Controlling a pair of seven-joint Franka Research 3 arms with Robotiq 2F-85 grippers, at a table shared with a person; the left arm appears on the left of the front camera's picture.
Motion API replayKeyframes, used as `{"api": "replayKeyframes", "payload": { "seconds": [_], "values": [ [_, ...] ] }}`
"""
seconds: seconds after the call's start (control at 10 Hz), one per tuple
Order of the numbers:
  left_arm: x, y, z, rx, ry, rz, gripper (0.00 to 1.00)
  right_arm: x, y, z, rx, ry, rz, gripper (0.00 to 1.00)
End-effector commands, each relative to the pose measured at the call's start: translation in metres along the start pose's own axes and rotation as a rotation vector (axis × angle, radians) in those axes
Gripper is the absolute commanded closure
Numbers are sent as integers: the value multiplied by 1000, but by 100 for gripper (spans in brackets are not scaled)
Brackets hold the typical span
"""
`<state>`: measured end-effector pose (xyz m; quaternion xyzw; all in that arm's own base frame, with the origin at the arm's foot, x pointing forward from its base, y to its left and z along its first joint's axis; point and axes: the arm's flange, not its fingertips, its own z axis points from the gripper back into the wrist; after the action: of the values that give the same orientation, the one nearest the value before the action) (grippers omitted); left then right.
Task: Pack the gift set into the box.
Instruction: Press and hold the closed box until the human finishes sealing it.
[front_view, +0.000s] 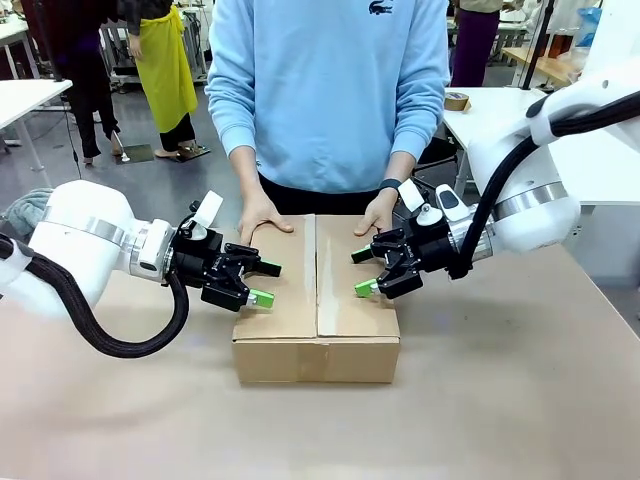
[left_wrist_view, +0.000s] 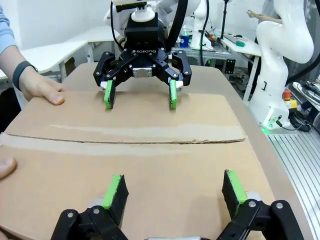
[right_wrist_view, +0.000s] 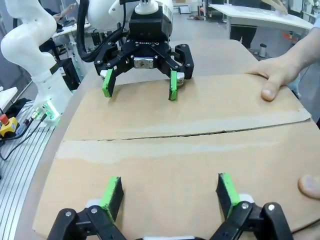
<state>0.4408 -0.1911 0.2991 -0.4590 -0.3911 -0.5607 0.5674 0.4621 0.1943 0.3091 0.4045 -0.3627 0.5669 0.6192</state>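
The box (front_view: 316, 300) lies in the middle of the table with its top flaps folded shut, the seam running away from me. A person's hands (front_view: 262, 215) press flat on the far ends of both flaps. My left gripper (front_view: 265, 283) is open over the left flap, level with its surface. Opposite it, my right gripper (front_view: 362, 272) is open over the right flap. In the left wrist view my left gripper (left_wrist_view: 174, 190) faces the right gripper (left_wrist_view: 140, 95) across the box top (left_wrist_view: 130, 150). The right wrist view shows my right gripper (right_wrist_view: 170, 192) facing the left one (right_wrist_view: 139, 87). The gift set is hidden.
The brown table (front_view: 520, 400) has free room in front of and beside the box. A tape roll (front_view: 457, 100) sits on a white table at the back right. The person stands close against the far edge.
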Motion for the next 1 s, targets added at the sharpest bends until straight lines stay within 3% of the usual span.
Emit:
{"api": "replayKeyframes", "payload": {
  "seconds": [0.0, 0.9],
  "values": [
    [-2, 0, 0, 1, 0, 3, 0, -2, 2, -3, 4, 15, 8, 0],
    [-2, 0, 0, 1, 0, 3, 0, -2, 2, -3, 4, 15, 8, 0]
  ]
}}
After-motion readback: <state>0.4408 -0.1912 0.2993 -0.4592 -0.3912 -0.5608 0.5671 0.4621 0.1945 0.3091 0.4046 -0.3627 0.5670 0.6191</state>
